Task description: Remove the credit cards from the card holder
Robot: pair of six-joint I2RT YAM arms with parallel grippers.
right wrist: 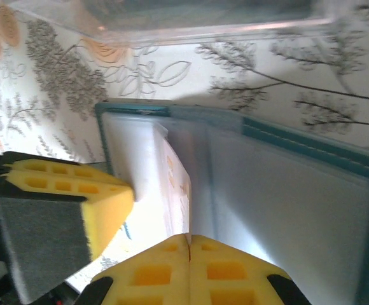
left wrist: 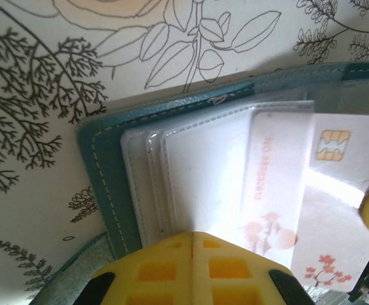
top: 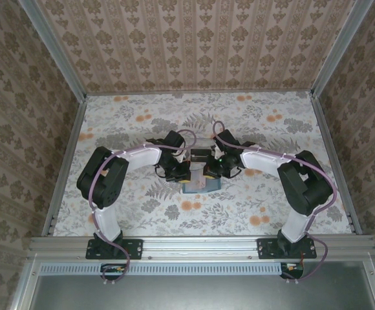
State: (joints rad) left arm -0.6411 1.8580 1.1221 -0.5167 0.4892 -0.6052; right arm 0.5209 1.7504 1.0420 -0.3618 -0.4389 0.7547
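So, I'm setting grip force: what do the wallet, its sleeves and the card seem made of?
Wallet: teal leather or imitation, matt and grained, with stitched edges. Sleeves: clear glossy plastic film, catching glare. Card: white plastic, probably, glossy, printed, with a metallic chip.

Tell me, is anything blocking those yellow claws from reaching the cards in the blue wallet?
Nothing loose does. The left gripper and right gripper sit right at the open card holder; only its clear sleeve partly covers the white card.

Left arm (top: 103, 177) and right arm (top: 304, 182) fold inward, left fingers (left wrist: 162, 270) and right fingers (right wrist: 149, 274) each pressed together
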